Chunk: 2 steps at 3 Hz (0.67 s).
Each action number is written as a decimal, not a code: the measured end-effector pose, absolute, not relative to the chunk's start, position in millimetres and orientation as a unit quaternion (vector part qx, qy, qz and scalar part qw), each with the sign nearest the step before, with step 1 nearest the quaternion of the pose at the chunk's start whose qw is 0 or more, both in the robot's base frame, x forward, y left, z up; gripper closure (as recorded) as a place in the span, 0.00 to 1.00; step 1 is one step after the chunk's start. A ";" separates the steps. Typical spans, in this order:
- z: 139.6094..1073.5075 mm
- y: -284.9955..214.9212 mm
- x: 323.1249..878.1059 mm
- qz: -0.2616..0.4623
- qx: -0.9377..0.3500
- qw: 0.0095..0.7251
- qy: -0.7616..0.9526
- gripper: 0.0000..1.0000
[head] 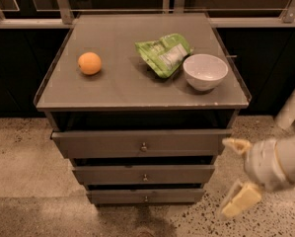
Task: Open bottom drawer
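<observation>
Grey bottom drawer (pixel 112 196) is sitting lowest of three fronts, seemingly not yet pulled out; pincer (pixel 238 176) is hovering right of the stack, fingers spread, gripping nothing; approach step, probably; next move is calling for dropping leftward onto its round knob (pixel 146 198).

Cabinet top (pixel 127 90): orange (pixel 90 63), green bag (pixel 163 55), white bowl (pixel 205 71).

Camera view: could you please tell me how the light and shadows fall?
Camera view: light from above; bowl and orange cast shadows on the cabinet top; the gap above the bottom drawer is dark; the gripper, lower right, is bright.
</observation>
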State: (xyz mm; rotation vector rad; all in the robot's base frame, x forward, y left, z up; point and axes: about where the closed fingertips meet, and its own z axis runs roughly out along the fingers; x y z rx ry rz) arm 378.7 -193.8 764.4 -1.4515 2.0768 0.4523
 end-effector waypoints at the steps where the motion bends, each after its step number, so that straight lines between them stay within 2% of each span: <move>1: 678.8 -192.1 365.4 0.210 -0.489 0.285 0.797 0.00; 2: 665.8 -192.9 369.4 0.206 -0.480 0.287 0.803 0.00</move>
